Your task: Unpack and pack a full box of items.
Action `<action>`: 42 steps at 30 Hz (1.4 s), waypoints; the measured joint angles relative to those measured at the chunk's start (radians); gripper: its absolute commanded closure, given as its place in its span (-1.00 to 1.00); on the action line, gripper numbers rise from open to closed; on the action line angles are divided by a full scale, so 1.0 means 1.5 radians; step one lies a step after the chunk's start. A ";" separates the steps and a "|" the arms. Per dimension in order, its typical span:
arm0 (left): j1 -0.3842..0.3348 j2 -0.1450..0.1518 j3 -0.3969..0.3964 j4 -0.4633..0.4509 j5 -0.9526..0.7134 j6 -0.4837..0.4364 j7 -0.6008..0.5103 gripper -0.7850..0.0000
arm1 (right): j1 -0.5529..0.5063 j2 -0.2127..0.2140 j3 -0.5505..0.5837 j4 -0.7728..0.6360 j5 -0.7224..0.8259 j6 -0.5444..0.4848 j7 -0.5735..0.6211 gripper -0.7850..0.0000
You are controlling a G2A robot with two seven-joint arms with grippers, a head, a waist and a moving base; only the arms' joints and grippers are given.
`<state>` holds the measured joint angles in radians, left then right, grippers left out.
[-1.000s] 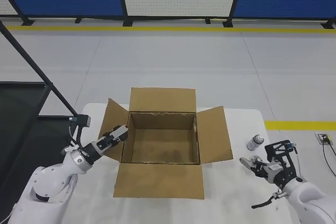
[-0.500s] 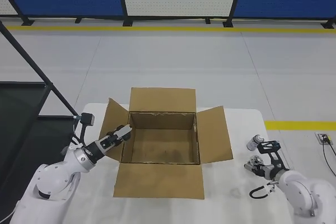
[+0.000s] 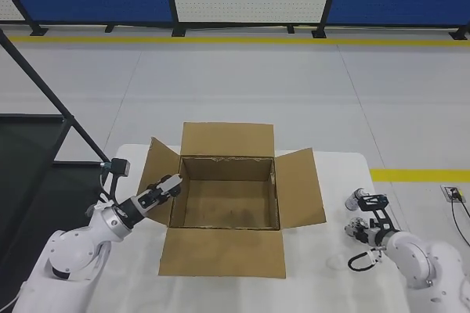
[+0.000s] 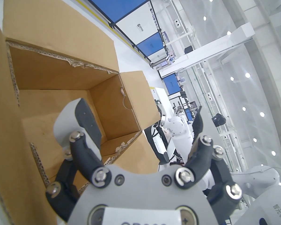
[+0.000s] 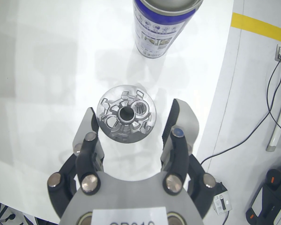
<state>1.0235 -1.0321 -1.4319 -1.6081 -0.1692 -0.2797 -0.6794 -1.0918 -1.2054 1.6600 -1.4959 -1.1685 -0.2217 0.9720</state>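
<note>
An open cardboard box [image 3: 223,252] sits mid-frame on the white desk [image 3: 313,282], its inside bare. At the right of the top view, the right gripper [image 5: 133,115] hangs over a round metal part [image 5: 126,117], fingers spread to either side of it and not yet pinching. A spray can [image 5: 164,17] stands upright just beyond the part.

To grip well, the fingers likely need to centre on the part, since one finger sits closer to it than the other, and to stay clear of the can.

The left gripper [image 4: 141,112], fingers spread, hovers at the box's left flap.

Compared with a second ago, the right arm has drawn in over the part, and the left has barely shifted.
</note>
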 measured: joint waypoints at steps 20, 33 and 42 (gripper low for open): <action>0.015 0.002 -0.021 0.004 -0.016 -0.018 0.004 -1.00 | -0.079 0.000 0.040 -0.338 0.246 0.060 -0.137 1.00; 0.081 0.008 -0.081 -0.003 -0.051 -0.049 0.027 -1.00 | 0.114 -0.013 -0.244 -0.338 0.228 0.104 -0.052 1.00; 0.129 0.010 -0.117 -0.013 -0.070 -0.067 0.040 -1.00 | 0.336 -0.074 -0.527 -0.068 0.162 0.184 -0.060 1.00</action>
<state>1.2171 -1.0173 -1.6074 -1.6273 -0.2739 -0.3803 -0.6187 -0.5881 -1.3158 0.8697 -1.5977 -0.9251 0.0544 0.8819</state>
